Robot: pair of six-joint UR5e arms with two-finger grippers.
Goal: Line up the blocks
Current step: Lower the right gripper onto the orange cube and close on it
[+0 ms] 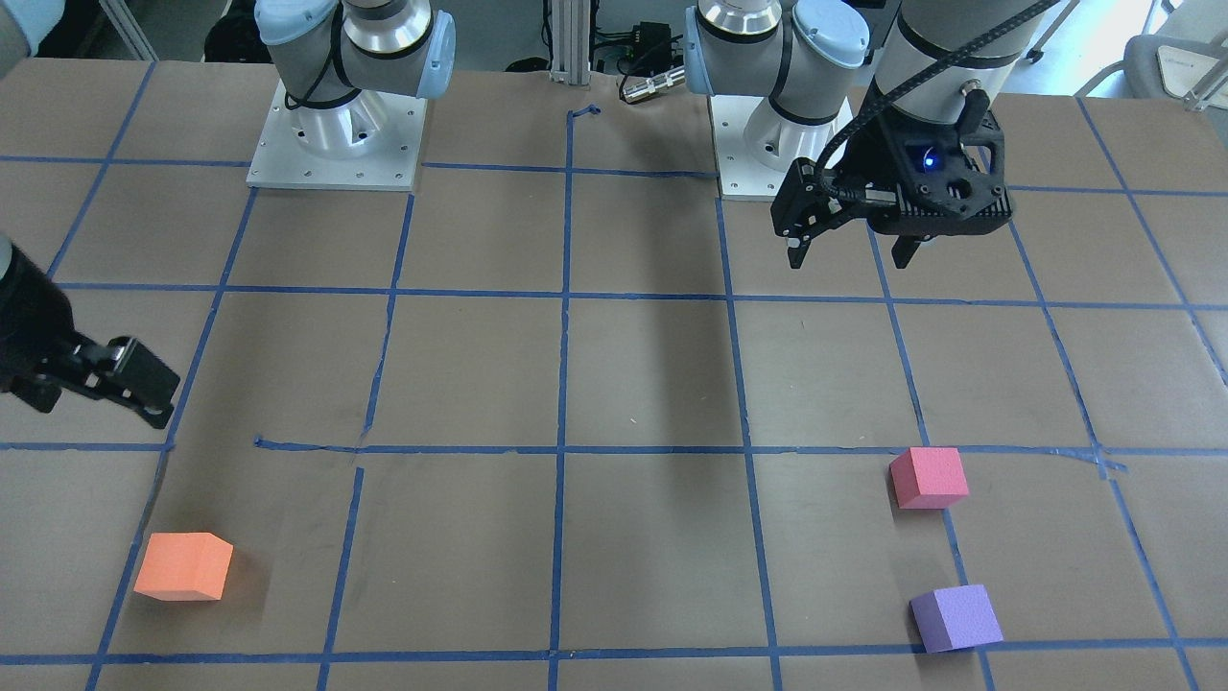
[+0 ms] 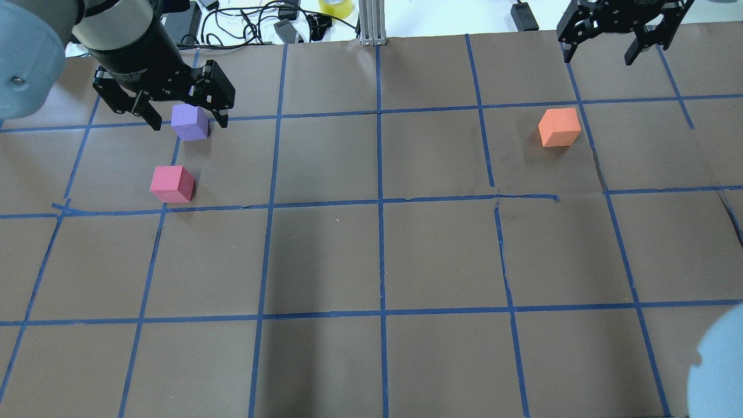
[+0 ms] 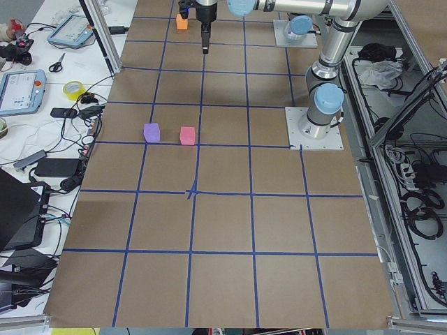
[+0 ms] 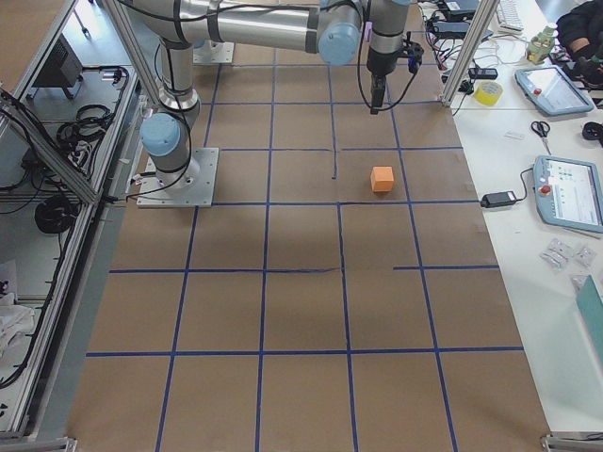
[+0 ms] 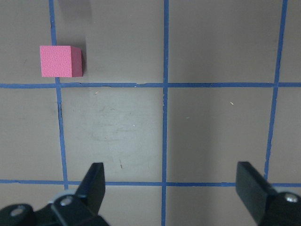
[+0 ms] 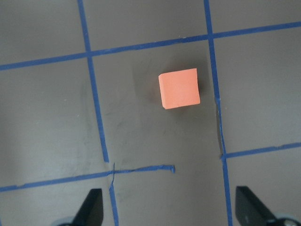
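Two blocks already sit close, the purple block (image 1: 955, 617) near the pinkish-red block (image 1: 928, 477), so with left claw (image 1: 850, 259) and right claw (image 2: 598, 58) both spread wide and empty, lower your right claw squarely over the orange block (image 1: 184, 566), well apart from the pinkish-red block.

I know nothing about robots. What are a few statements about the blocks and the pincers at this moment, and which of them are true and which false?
1. The three blocks already form one straight row. False: the orange block lies far to one side, off the line of the pink block and the purple block.
2. Both pincers are open and hold nothing. True, for the left pincer and the right pincer.
3. The pink and purple blocks lie close together without touching. True.
4. The orange block sits on top of the purple one. False: it rests alone on the table.
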